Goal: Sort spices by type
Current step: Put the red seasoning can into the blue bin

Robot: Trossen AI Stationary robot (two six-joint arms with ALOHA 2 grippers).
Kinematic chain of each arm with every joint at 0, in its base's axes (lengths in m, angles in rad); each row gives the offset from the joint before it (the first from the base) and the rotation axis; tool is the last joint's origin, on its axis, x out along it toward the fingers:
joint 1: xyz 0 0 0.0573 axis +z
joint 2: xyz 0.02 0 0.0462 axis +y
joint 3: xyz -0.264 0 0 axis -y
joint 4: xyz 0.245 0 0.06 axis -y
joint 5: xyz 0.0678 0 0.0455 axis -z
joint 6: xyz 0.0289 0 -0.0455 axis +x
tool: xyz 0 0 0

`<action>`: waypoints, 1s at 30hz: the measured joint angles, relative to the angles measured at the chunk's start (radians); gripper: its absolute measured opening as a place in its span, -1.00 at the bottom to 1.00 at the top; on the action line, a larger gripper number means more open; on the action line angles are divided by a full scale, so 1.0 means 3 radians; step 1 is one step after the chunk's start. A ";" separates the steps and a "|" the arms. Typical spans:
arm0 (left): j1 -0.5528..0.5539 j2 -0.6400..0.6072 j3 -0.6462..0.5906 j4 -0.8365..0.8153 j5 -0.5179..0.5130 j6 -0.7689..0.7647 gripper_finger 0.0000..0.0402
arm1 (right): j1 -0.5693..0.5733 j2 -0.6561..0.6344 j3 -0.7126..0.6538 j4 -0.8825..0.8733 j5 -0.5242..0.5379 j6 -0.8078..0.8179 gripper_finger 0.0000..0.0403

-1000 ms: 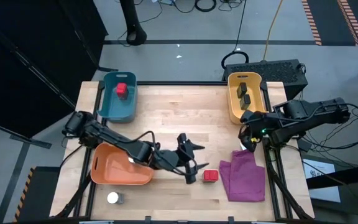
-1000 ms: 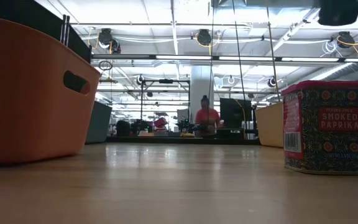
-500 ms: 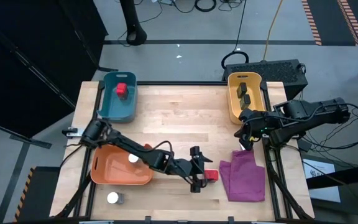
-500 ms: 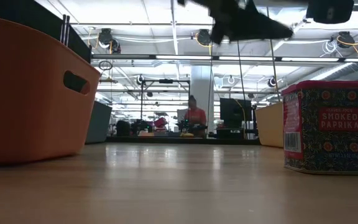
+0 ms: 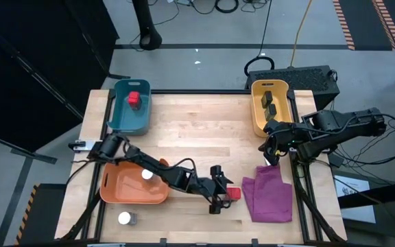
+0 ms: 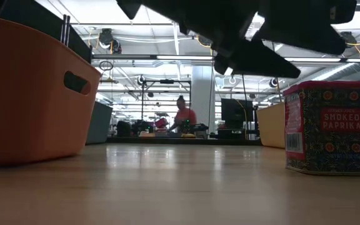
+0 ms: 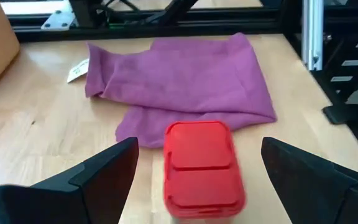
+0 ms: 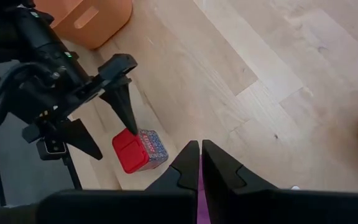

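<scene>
A red spice box [image 5: 233, 194] stands on the table beside the purple cloth [image 5: 269, 195]; the low view shows it as a paprika tin [image 6: 333, 128]. My left gripper [image 5: 223, 192] is open, and in its wrist view the fingers stand on either side of the red box [image 7: 201, 165] without touching it. My right gripper [image 5: 271, 156] is shut and hovers at the cloth's far end. A second red box [image 5: 134, 100] lies in the teal bin. Two dark grey boxes [image 5: 269, 101] lie in the yellow bin. One white-lidded jar [image 5: 147, 174] sits in the orange bin, another [image 5: 124, 219] on the table.
The teal bin [image 5: 118, 118] stands at the far left, the yellow bin [image 5: 257, 118] at the far right, and the orange bin [image 5: 118, 189] at the near left under my left arm. Bare wood lies in the table's middle. A person works in the room beyond.
My left gripper has moved toward the table's right and near edges and come down over the red box, its fingers now on either side of it. The low view shows it dropping into the picture from above. The box and the right arm have kept still.
</scene>
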State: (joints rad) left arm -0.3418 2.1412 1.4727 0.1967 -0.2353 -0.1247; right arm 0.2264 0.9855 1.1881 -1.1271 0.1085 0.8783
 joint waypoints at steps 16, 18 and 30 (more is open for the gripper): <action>0.0075 -0.0001 0.0000 -0.0072 0.0274 -0.0007 0.72 | 0.0000 0.0001 0.0000 0.0000 -0.0001 0.0075 -1.00; 0.0069 0.0001 0.0000 -0.0086 0.0275 -0.0007 0.72 | 0.0000 0.0001 0.0000 0.0000 0.0000 0.0075 -1.00; 0.0082 0.0259 -0.0003 0.0073 0.0348 -0.0352 0.72 | -0.0001 0.0001 -0.0001 -0.0017 0.0003 0.0075 -1.00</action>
State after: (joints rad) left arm -0.3172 2.2190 1.4719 0.2185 -0.1310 -0.2303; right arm 0.2260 0.9859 1.1877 -1.1320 0.1093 0.9009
